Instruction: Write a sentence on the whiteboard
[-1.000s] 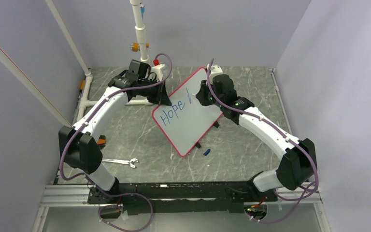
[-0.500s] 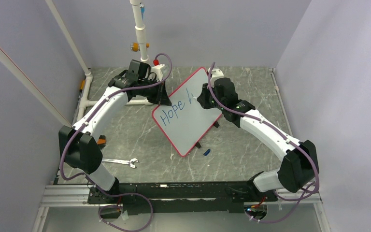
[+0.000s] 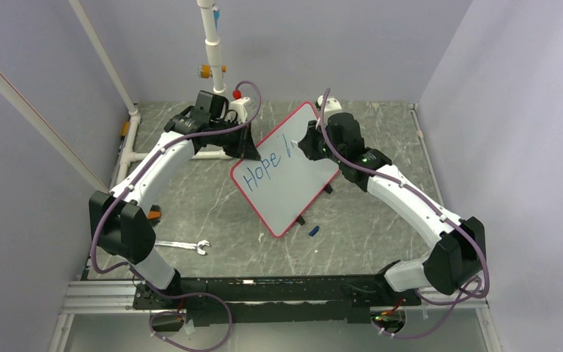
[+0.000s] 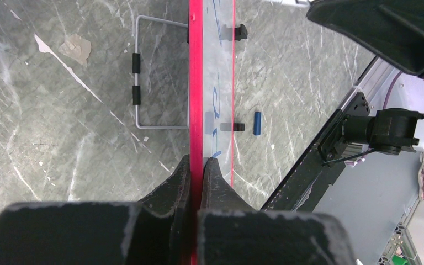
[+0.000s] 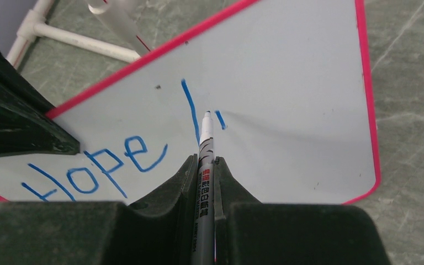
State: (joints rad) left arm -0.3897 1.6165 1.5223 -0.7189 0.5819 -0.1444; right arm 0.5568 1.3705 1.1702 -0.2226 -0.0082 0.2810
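Blue sentence [image 3: 264,169] reads "Hope l" plus a short stroke on the whiteboard [image 3: 297,194], tilted on the desk [image 3: 190,198]. Left hand [image 4: 197,161] clamps the whiteboard's edge. Right hand [image 5: 204,161] is clamped on the marker [image 5: 205,138]. The second word is likely underway; next comes finishing its second letter.

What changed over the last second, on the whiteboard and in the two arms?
The right gripper, shut on the marker, shifted only slightly, its elbow easing outward. A short blue stroke beside the tall one after "Hope" appears new. Nothing was taken or let go. The left gripper stays clamped on the whiteboard edge; board, wrench and blue cap did not move.
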